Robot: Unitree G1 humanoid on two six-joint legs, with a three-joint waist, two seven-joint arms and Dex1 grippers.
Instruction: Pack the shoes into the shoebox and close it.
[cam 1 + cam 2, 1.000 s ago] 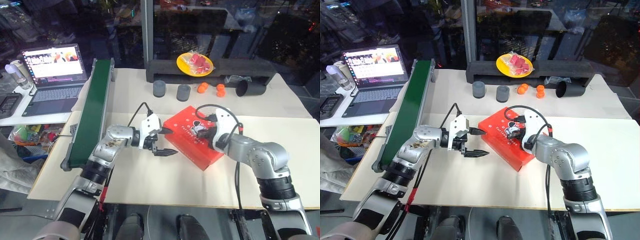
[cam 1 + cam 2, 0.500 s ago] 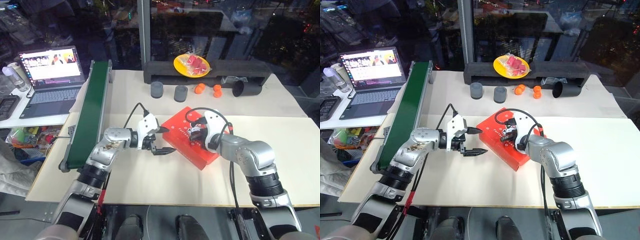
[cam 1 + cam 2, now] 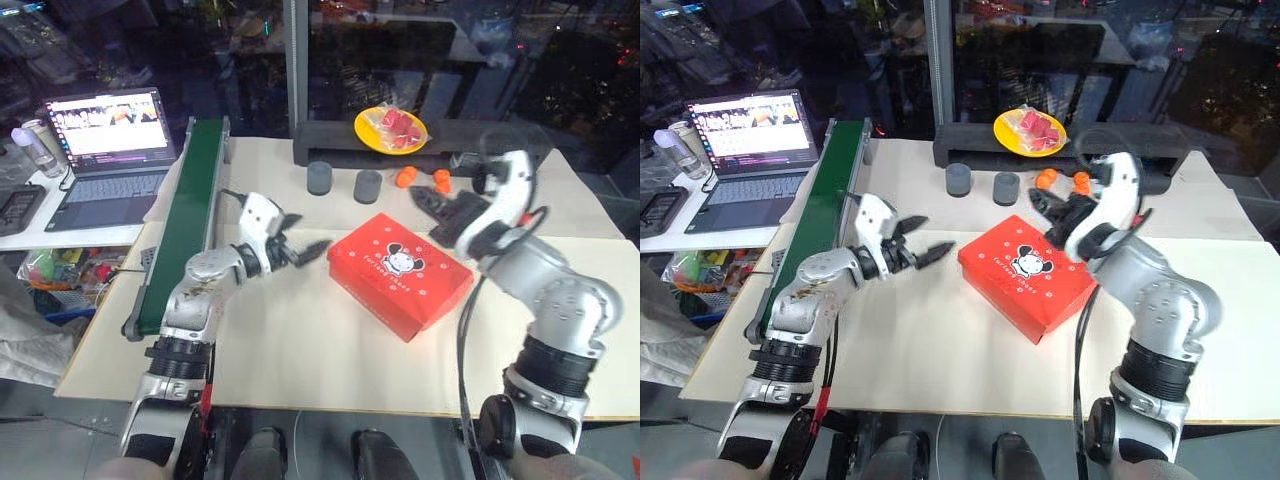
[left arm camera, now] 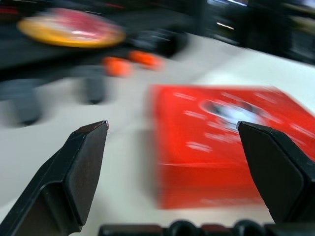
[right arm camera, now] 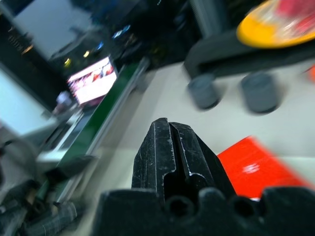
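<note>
seemingly little is left to do, so the risks are small ones. the shoebox (image 3: 400,273) sits shut in the middle of the tabletop (image 3: 300,350), lid down with the cartoon mouse picture facing up, turned at an angle to the tabletop's edges. with the lid down the shoes are presumably inside, but that cannot be checked from here. the left tool (image 3: 300,247) hangs released, its fingers spread wide, just off the box's 9 o'clock corner without touching it. the right tool (image 3: 432,205) is clenched on nothing, raised off the tabletop at the box's 1 o'clock side, clear of the lid. the main hazard, i judge, is the left tool: its open fingers point straight at the box, and a careless sweep toward 3 o'clock would shove or spin the light cardboard, or catch the lid edge and pry it up. the right tool, if it drops or swings back toward 12 o'clock, could strike the two orange balls (image 3: 420,178) or the dark cylinders (image 3: 343,181) behind the box and send them rolling. if the lid is not fully seated, which cannot be told here, it could spring open once left alone.
</note>
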